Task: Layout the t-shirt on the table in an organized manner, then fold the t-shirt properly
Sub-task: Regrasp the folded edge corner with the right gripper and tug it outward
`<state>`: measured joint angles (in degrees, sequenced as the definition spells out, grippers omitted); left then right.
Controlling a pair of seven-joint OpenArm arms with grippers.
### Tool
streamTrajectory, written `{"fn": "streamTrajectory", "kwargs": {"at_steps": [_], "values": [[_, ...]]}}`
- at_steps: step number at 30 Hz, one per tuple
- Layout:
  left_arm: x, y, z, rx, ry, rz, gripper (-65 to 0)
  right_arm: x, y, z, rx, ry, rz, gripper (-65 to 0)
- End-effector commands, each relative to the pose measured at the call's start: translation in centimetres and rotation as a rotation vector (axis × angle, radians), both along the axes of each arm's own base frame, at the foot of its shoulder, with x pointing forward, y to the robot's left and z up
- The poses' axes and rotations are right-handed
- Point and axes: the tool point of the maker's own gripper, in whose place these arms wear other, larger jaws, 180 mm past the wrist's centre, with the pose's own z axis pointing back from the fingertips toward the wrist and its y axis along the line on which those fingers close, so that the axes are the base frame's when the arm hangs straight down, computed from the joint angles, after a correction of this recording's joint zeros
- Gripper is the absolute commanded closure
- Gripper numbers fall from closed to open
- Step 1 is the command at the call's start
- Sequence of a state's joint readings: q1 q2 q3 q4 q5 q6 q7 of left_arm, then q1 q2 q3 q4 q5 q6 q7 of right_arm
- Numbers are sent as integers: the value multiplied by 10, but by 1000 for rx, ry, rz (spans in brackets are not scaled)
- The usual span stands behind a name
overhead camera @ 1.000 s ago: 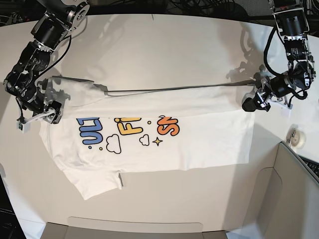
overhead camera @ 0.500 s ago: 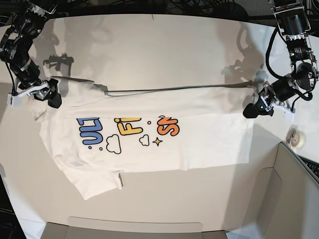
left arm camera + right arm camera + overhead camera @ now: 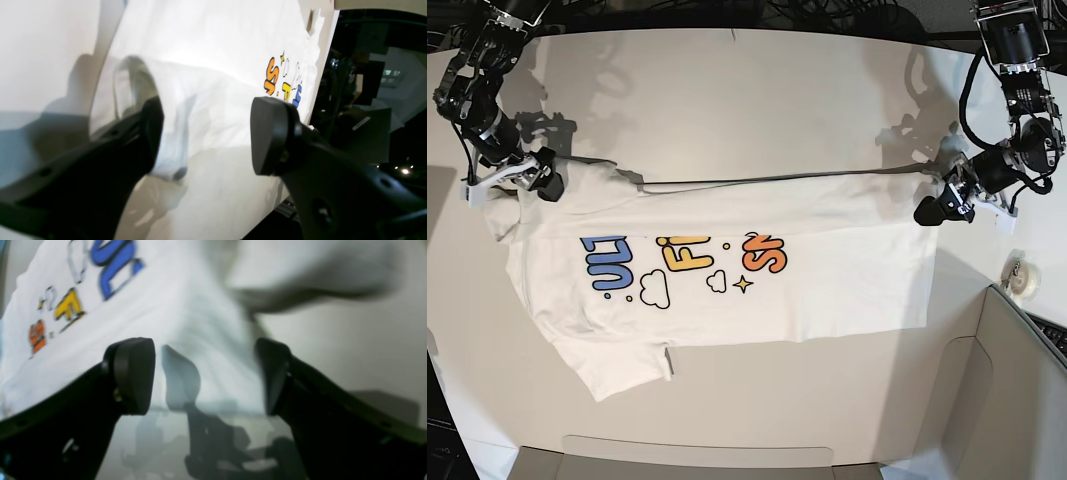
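The white t-shirt (image 3: 827, 280) lies flat across the table (image 3: 757, 100), its colourful print sideways in the base view and its far edge folded over into a long band. My left gripper (image 3: 935, 207) stands open at the shirt's right end; the left wrist view shows its fingers (image 3: 151, 130) apart just above the cloth (image 3: 217, 50), with nothing clamped. My right gripper (image 3: 539, 178) is open at the shirt's far-left corner, by the sleeve. The blurred right wrist view shows wide jaws over the shirt (image 3: 160, 306).
A roll of tape (image 3: 1024, 278) sits near the table's right edge. A grey-beige box panel (image 3: 1017, 400) rises at the front right, and a flat beige tray edge (image 3: 697, 455) runs along the front. Dark cables and gear lie behind the table.
My right gripper has lifted away from the shirt's left edge and moved toward the far-left corner. The left gripper has barely moved. The shirt lies the same.
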<state>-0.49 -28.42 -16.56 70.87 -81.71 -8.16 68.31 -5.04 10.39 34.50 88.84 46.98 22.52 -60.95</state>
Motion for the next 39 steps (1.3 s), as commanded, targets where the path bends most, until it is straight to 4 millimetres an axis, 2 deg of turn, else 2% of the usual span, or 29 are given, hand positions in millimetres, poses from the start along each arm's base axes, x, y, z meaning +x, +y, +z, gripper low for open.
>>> {"fn": "streamTrajectory", "kwargs": {"at_steps": [1,5,7,13,16,22,24,25,29,33,39], "values": [[10,6,17,4,-53,2,-344,2,-5,8,-20,-28,5,-454],[11,6,17,4,-55,5,-344,-2,0,4,-18,-12,21,-454],[10,6,18,4,-55,5,-344,-11,1,-2,-21,13,29,-454],[11,6,18,5,-55,6,-344,-27,11,8,-34,27,83,-454],[11,6,18,5,-56,7,-344,-27,18,14,-35,33,117,-454],[11,6,18,5,-58,7,-344,-13,24,28,-43,-10,137,-449],[11,6,18,5,-58,7,-344,-8,32,29,-47,-14,171,-390],[11,6,18,5,-58,7,-344,-6,38,29,-44,-18,189,-338],[11,6,18,5,-55,6,-344,6,70,38,-57,-83,331,-16],[10,6,17,4,-53,2,-344,22,92,49,-56,-131,401,0],[10,5,17,4,-52,1,-343,64,112,93,3,-289,388,0]]}}
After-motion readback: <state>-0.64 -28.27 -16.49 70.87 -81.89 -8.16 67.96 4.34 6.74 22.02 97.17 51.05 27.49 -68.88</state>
